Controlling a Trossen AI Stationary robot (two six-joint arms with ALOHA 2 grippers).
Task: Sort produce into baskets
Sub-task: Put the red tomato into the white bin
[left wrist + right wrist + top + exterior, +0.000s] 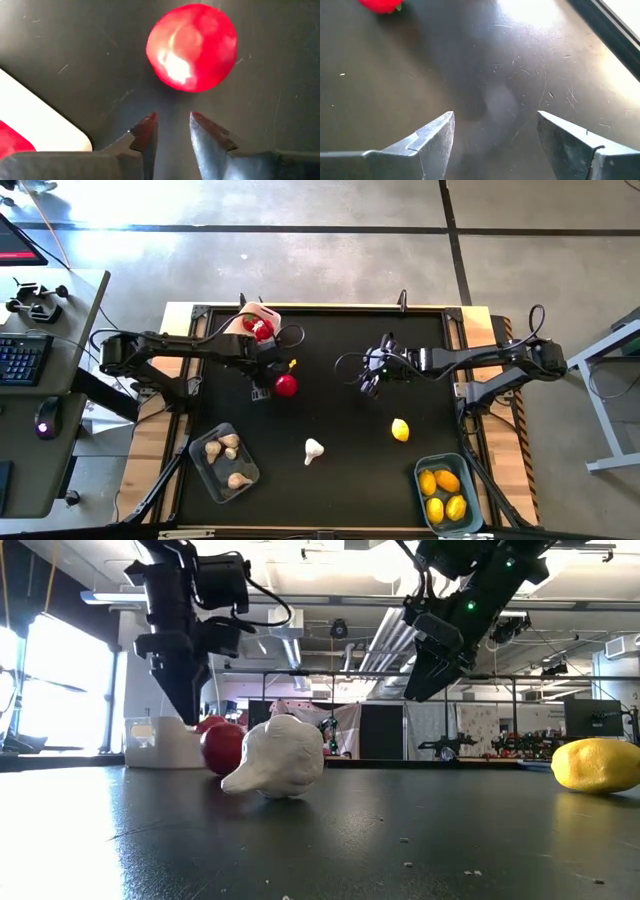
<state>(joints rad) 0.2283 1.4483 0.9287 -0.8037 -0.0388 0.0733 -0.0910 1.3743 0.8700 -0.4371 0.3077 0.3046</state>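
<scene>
Blocking part of the white basket (262, 315) from above, the left gripper (172, 131) hangs just short of a loose tomato (191, 47), fingers narrowly apart, holding nothing (right gripper (495, 135) gapes wide, empty).

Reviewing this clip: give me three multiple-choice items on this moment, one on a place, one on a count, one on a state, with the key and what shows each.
1. Where does the loose tomato lie?
A. in the blue basket
B. on the mat beside the left tool
C. in the clear basket

2. How many lemons are in the blue basket?
A. one
B. two
C. four

3. What is the left tool holding?
A. nothing
B. a lemon
C. a garlic bulb

Key:
1 B: the high view shows it on the black mat next to that tool.
2 C: four yellow ovals lie in it.
3 A: the left wrist view shows the fingers narrowly apart with bare mat between them, the tomato ahead and untouched.
</scene>
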